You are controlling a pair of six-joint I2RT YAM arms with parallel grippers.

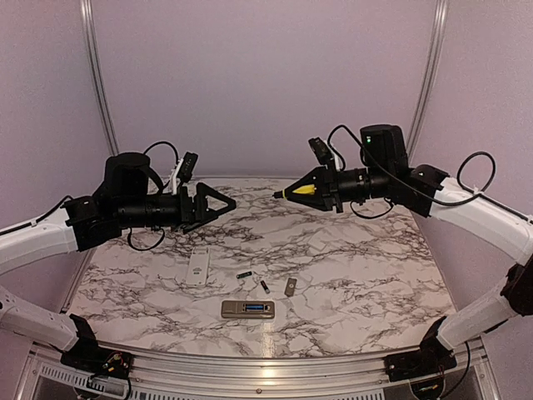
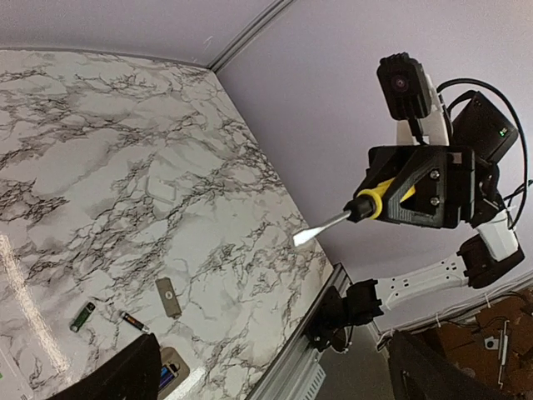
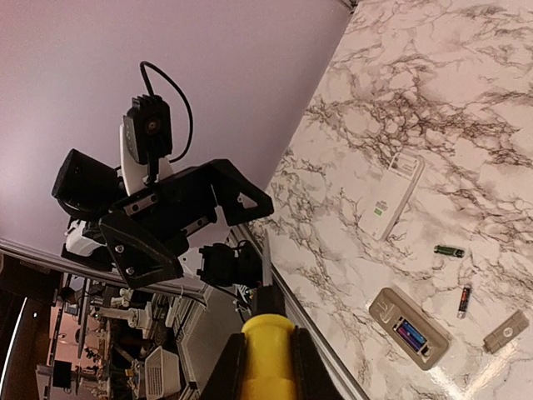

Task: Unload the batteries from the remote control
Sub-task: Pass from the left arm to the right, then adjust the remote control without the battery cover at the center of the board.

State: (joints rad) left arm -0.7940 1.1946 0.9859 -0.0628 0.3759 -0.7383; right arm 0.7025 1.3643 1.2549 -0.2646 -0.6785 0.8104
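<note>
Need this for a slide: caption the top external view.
Arms raised above the marble table: left claw open, right claw gripping a screwdriver; two batteries lie near the opened remote.

Light: even, soft; pinkish cast on walls (image 1: pixel 266 83).
Glare: you get white sheen on marble table (image 1: pixel 375 275) just nearer than remote (image 1: pixel 247 309); bright streak left of remote in left wrist view.
Shadows: faint, short.
Distortion: frame posts (image 1: pixel 93 83) beyond remote bow.
Focus: yellow screwdriver handle (image 3: pixel 268 358) close to your right wrist lens is soft.
</note>
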